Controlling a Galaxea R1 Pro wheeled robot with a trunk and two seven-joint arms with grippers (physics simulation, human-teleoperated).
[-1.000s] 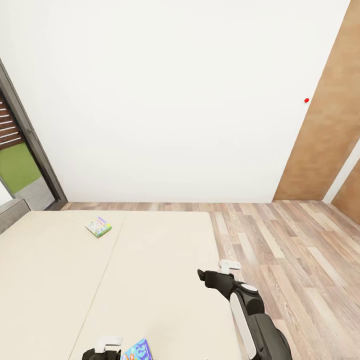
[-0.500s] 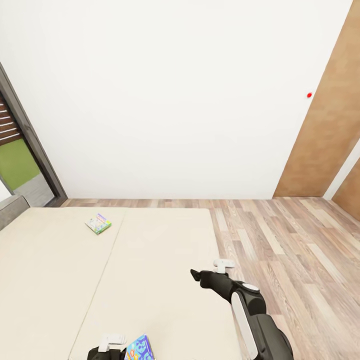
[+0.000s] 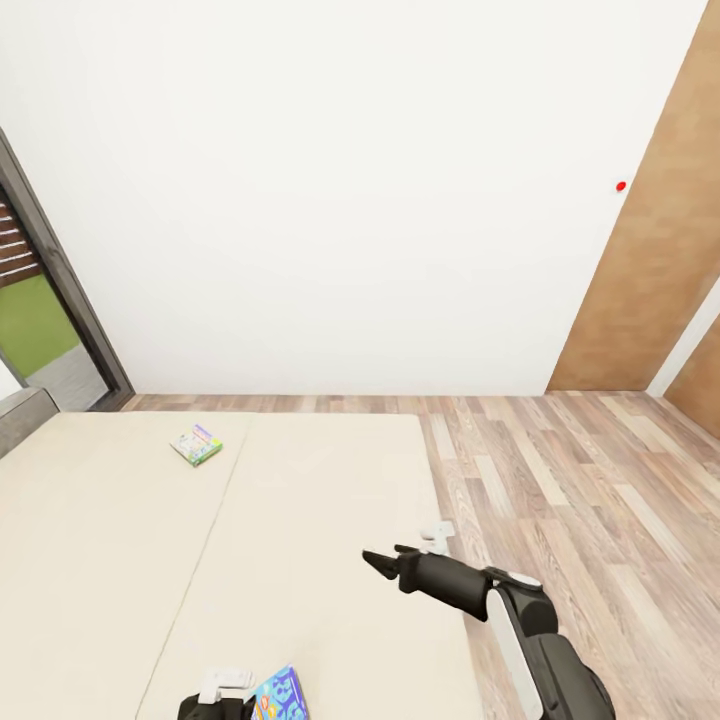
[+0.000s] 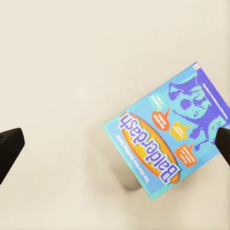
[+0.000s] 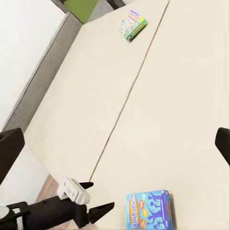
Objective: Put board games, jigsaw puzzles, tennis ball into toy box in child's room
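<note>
Two board games lie flat on the beige bed [image 3: 100, 560]. The green-bordered one [image 3: 197, 446] [image 5: 132, 25] rests far up the mattress, toward the window side. The mostly blue one [image 3: 279, 696] [image 4: 167, 139] [image 5: 149, 211] lies at the near edge. My left gripper [image 4: 115, 148] [image 5: 96, 196] hovers open over the mattress just beside the blue game, one fingertip [image 4: 223, 143] over its edge. Out over the right side of the bed, my right gripper [image 3: 385, 566] [image 5: 115, 146] is open and holds nothing.
Wood-plank floor [image 3: 570, 480] runs along the bed's right side and far end. A white wall stands behind, with a brown wooden panel [image 3: 650, 280] at the right and a dark-framed window [image 3: 45, 300] at the left. The grey headboard [image 3: 20, 415] edges the mattress.
My right arm has reached further left and lower over the mattress. The head view has shifted slightly. The left gripper and both games have stayed put.
</note>
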